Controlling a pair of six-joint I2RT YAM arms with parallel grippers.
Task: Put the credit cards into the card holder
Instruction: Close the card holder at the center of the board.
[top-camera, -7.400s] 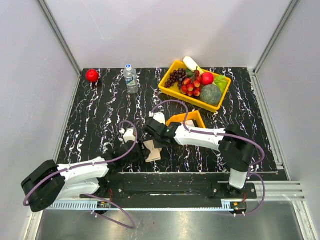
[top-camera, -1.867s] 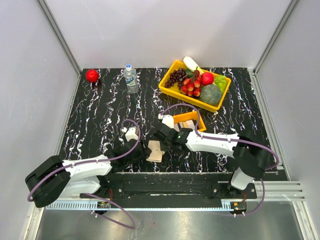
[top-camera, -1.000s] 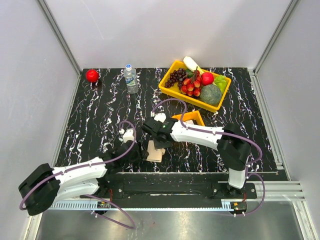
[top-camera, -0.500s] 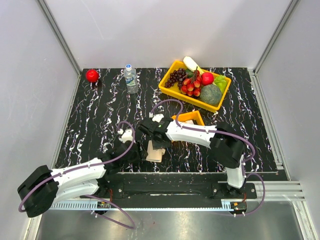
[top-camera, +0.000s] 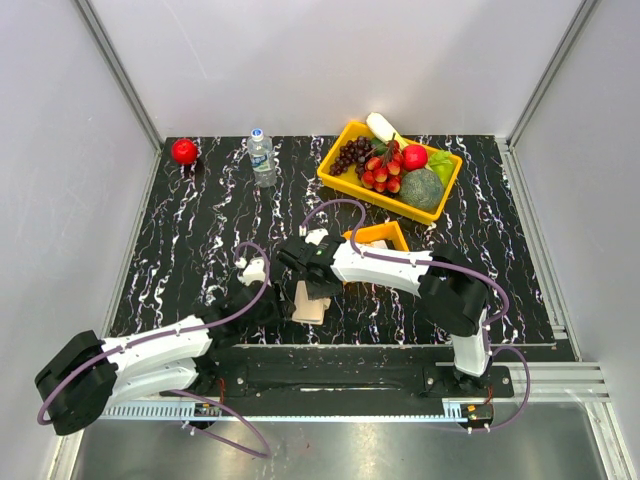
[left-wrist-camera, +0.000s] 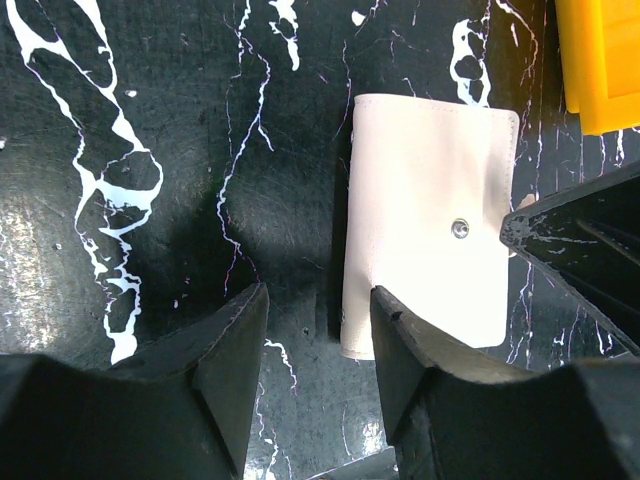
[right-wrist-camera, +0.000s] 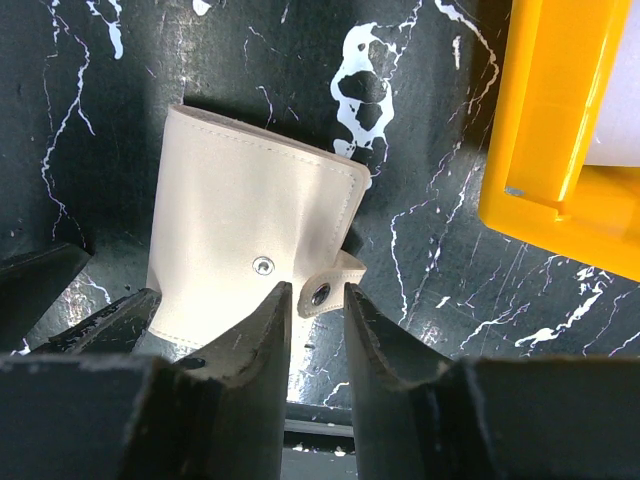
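The card holder (top-camera: 307, 303) is a beige folded wallet lying shut on the black marbled table, near the front. It also shows in the left wrist view (left-wrist-camera: 430, 225) and the right wrist view (right-wrist-camera: 240, 215). My right gripper (right-wrist-camera: 318, 300) stands over its right edge. Its jaws are slightly open round the small snap tab (right-wrist-camera: 326, 290), with a thin gap still showing. My left gripper (left-wrist-camera: 318, 345) is open at the wallet's left side with bare table between the fingers; its right finger (left-wrist-camera: 420, 370) overlaps the wallet's corner. A pale flat credit card (right-wrist-camera: 615, 130) lies in the small orange tray.
The small orange tray (top-camera: 362, 236) sits just behind and right of the wallet. A yellow tray (top-camera: 335, 172) of fruit stands at the back right. A water bottle (top-camera: 262, 157) and a red apple (top-camera: 184, 151) are at the back left.
My right gripper has shifted slightly left over the wallet's edge and its jaws have widened slightly round the snap tab. The left arm has hardly moved.
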